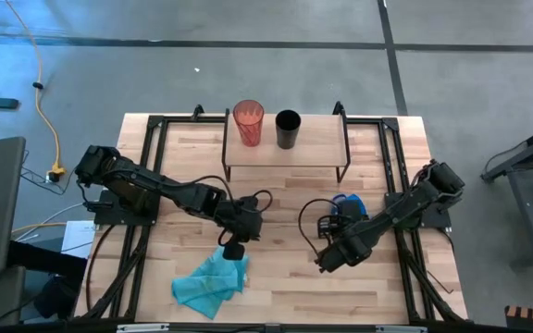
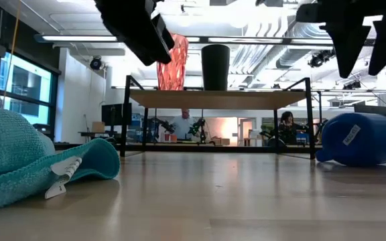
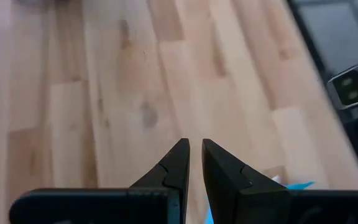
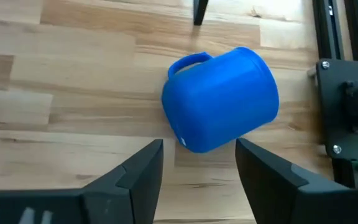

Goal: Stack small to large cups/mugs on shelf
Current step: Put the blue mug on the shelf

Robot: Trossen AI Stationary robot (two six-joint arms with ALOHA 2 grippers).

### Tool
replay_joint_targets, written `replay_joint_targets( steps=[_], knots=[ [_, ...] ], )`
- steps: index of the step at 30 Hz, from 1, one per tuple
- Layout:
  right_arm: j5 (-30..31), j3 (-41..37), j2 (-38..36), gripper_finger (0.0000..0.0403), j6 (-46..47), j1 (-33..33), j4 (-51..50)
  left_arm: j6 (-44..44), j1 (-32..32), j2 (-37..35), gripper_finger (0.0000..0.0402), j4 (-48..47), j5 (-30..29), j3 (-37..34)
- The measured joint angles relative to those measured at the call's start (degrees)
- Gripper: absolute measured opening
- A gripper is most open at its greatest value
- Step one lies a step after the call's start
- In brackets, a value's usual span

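Blue mug down on the table, two cups up on the shelf.

Your right gripper [image 4: 199, 163] hovers just short of the blue handled mug [image 4: 221, 107], which lies on its side; jaws spread apart. The translucent red-orange tumbler [image 1: 248, 122] and black cylindrical cup [image 1: 287, 129] stand side by side on the low wooden shelf [image 1: 317, 148]. Your left gripper [image 3: 194, 162], fingers nearly together and empty, hangs above the teal cloth [image 1: 212, 282].

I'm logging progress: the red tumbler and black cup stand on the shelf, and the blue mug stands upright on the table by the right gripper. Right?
Not quite. The blue mug lies on its side, as the right wrist view shows, ahead of the open right gripper. The red tumbler and black cup do stand on the shelf.
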Motion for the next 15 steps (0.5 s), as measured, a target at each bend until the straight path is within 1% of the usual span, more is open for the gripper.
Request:
replay_joint_targets(
  steps=[7,15],
  knots=[
    [-3.41,-2.84,-0.48,0.0195,0.46,-1.64,0.10,-4.00,0.00,0.00,0.0033,6.84,5.46,0.02],
    [-4.71,-7.51,-0.48,0.0196,-0.30,-2.64,0.12,-7.15,0.00,0.00,0.0033,7.80,8.69,0.04]
  ],
)
